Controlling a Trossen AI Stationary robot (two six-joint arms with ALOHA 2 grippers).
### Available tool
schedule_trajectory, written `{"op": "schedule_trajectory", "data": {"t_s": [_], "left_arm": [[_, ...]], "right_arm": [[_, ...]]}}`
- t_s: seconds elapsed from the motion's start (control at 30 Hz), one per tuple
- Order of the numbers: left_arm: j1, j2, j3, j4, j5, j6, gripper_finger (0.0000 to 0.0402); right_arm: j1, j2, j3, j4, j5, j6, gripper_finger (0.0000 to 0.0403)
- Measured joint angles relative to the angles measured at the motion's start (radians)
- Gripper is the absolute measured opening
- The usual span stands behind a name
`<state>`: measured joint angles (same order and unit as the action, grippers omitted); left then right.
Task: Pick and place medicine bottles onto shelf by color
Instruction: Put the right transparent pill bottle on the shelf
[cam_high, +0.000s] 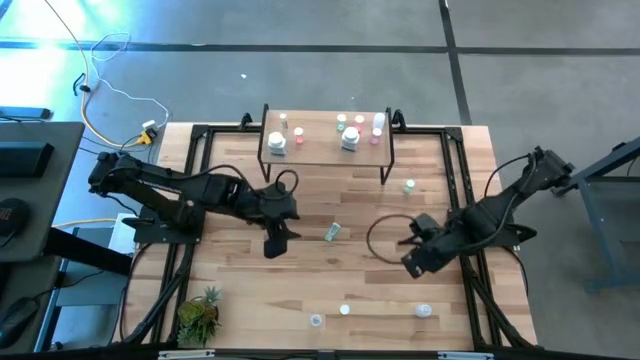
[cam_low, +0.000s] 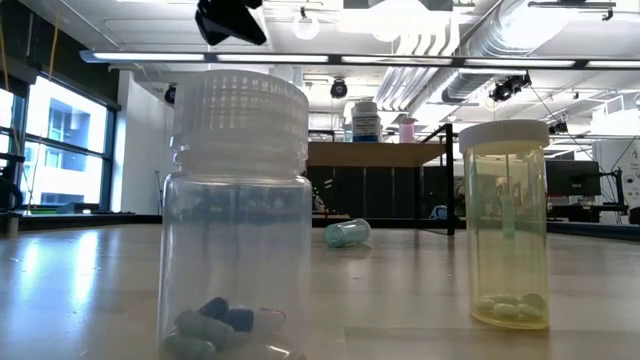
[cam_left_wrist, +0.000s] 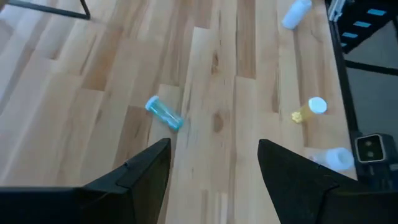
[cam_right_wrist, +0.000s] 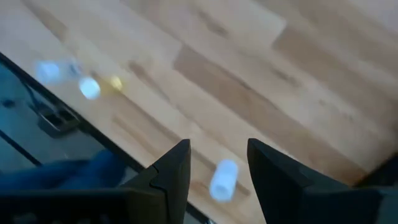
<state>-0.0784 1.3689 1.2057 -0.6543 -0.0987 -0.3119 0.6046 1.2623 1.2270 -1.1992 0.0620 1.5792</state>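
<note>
Front edge: three small bottles stood along the front edge of the tabletop (cam_high: 250, 170). One clear bottle (cam_low: 236, 215) had blue pills inside. A yellow bottle (cam_low: 504, 225) with a white cap stood to one side of it.
Front left corner: a little green plant (cam_high: 199, 315) sat there. It was not part of the job.
Middle of the tabletop: a blue-green bottle (cam_high: 333, 232) lay on its side, alone.
Left gripper (cam_high: 275, 240): it hung over the middle of the tabletop, near the lying bottle. Its two fingers (cam_left_wrist: 140, 171) were wide apart and held nothing.
Left arm pose: it reached in from the left edge and bent down at the wrist.
Right gripper (cam_high: 413, 262): it hung over the right half of the tabletop, toward the front. Its fingers (cam_right_wrist: 174, 168) stood partly apart and held nothing. A white bottle (cam_right_wrist: 222, 180) lay under the gap.
Right side: one more small bottle (cam_high: 409, 185) stood close to the shelf.
Back edge: the shelf (cam_high: 325, 148) stood at the middle of the back edge. Some bottles with white, green and pink tops were already on it.
Step now: I think the right gripper was lining up to pick the white bottle.
Next move: the right gripper would need to come down over the white bottle, close on it, then carry it to the matching color on the shelf.
</note>
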Motion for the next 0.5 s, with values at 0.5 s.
{"op": "schedule_trajectory", "data": {"t_s": [0.5], "left_arm": [[-0.076,0.0,0.0,0.001,-0.048,-0.045,0.0232]], "right_arm": [[0.175,0.186,0.0,0.051,-0.109,0.176,0.0224]]}}
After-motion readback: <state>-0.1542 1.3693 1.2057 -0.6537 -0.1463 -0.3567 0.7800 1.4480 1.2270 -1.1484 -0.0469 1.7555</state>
